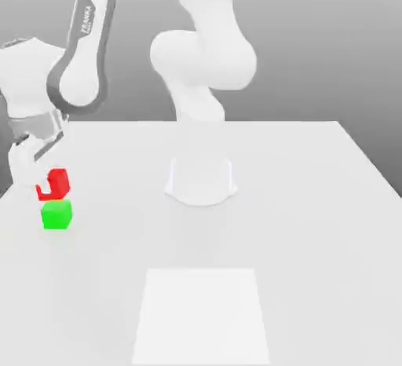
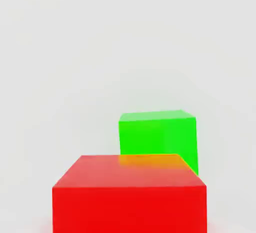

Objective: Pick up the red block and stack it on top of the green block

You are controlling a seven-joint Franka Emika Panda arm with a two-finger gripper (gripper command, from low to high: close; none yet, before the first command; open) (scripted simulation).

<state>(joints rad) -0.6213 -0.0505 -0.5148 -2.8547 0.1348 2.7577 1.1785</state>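
Gripping the red block [image 1: 59, 181], the claw [image 1: 48, 187] stands closed around its sides, low over the counter [image 1: 298, 223]. The green block [image 1: 56, 214] sits upright just beyond the claw's hold, near the red one, on the side towards the exterior view's camera, with nothing on top of it.

By my reckoning the job is about half done. The grasp looks made; the stacking is not. What remains is to get the red block high enough to clear its neighbour, bring it across over the green top, line up the faces, set it down and let go. The carry looks short, though a low pass could knock the green block out of place.

From the exterior view I get the claw itself, with a pale part of it crossing the front of the red block, and how the pair lies on the counter. I can't tell from there whether the red block has left the surface.

The hand view gives what that one can't: the red block's flat top, square and level right under the claw, with the green block past its far edge, partly hidden behind it. The two overlap in that line of sight, so whether they touch I cannot say. A yellowish patch tints the red top where green lies behind.
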